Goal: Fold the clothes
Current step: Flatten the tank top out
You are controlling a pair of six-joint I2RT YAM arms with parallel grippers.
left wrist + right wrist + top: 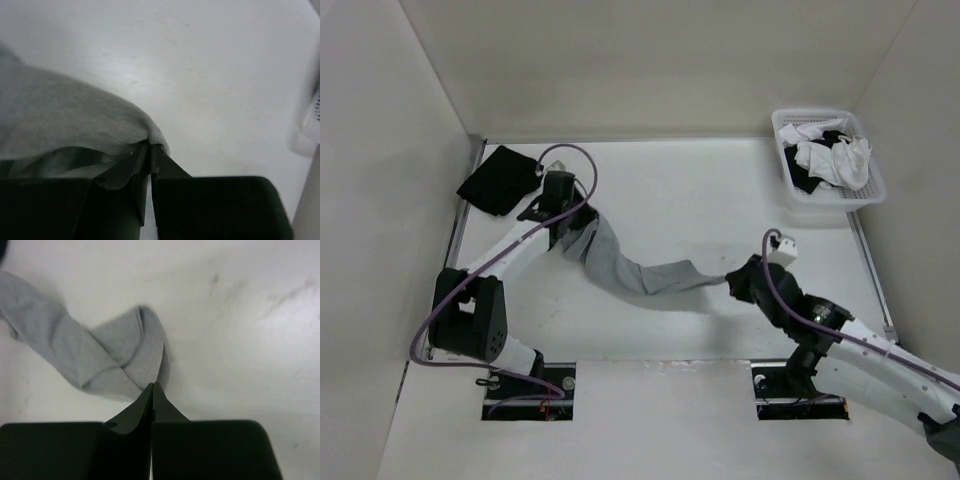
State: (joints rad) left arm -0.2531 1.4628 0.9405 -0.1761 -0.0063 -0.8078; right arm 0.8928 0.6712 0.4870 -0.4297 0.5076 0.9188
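Wrist views show left claw [150, 149] and right claw [153, 386] pinching the grey shirt [642, 270]; overhead alone shows it stretched between.

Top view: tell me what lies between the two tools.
The grey shirt, bunched into a strip, spans from left tool to right tool, seen in the top view.

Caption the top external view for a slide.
Left hand and right hand pinch opposite ends of the grey shirt.
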